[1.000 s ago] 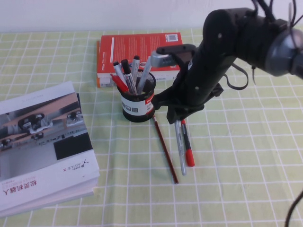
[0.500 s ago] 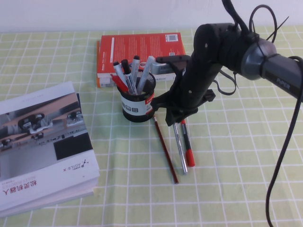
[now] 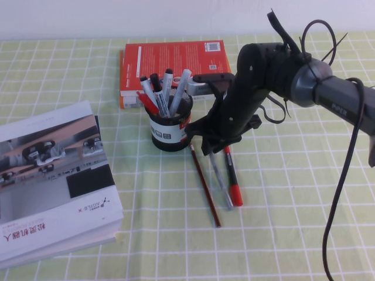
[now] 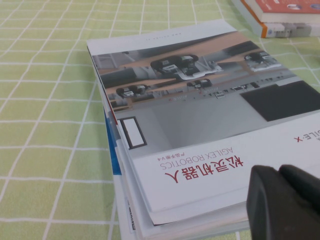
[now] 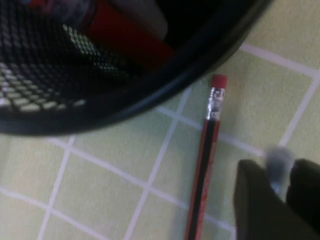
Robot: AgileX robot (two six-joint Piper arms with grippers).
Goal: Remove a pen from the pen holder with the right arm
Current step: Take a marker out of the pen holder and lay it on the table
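We see the silver pen lying flat on the table, out of the pen holder. Its long axis runs from the holder's base toward the near edge, slanting a little toward the right edge. Its upper end sits at the right gripper, which is low over the cloth just right of the holder. In the right wrist view the narrow jaws close around that blurred grey end.

A red pen lies just beside it on the right-edge side, nearly parallel. A red-and-black pencil lies on its other side, its eraser end near the holder's foot and its tip pointing to the near edge.

The holder stands around the table's middle, just in front of a red book lying toward the far edge. Several markers lean in it, caps up.

A stack of white booklets fills the near left corner. Between it and the pencil we see a strip of bare cloth, and a wider stretch opens toward the right edge, crossed only by the arm's black cable.

The left gripper hovers off the near side of the booklets, its fingers pressed together.
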